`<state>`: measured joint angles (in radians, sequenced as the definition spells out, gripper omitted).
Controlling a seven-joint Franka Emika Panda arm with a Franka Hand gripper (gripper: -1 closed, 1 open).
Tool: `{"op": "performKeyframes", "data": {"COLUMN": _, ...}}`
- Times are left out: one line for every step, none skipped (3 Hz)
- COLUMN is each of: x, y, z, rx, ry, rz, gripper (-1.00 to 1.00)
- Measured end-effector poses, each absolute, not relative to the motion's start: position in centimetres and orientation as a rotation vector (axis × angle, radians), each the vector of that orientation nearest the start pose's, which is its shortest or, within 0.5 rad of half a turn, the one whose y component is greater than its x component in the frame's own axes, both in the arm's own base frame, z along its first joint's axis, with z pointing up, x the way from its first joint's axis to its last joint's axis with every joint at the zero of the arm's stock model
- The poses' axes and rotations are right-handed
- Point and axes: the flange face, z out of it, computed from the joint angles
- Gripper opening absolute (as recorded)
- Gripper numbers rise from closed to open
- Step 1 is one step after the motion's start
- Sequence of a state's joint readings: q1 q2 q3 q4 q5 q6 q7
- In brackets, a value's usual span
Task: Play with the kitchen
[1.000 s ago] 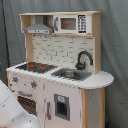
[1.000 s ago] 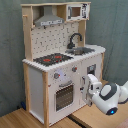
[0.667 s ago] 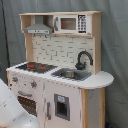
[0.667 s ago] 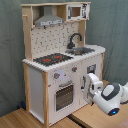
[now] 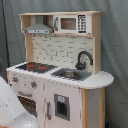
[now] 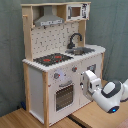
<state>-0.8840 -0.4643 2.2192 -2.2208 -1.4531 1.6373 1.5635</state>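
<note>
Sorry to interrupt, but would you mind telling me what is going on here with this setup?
A white robot arm is working at a tall white and pale-wood toy play kitchen. In the second exterior view, its gripper end is held out in front of the kitchen, beside the windowed oven door and below the knobs. The black-red stovetop, the sink with its black faucet and the small microwave up top are untouched.
</note>
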Motion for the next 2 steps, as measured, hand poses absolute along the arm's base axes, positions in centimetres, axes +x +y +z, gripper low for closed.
{"op": "performKeyframes", "data": {"x": 21.51, "y": 48.7, "z": 31.58, "rx": 1.376, "ry": 0.602, "rz": 1.579, "gripper": 1.0}}
{"op": "performKeyframes", "data": {"x": 22.5, "y": 49.4, "z": 32.31, "rx": 1.308, "ry": 0.69, "rz": 1.525, "gripper": 1.0}}
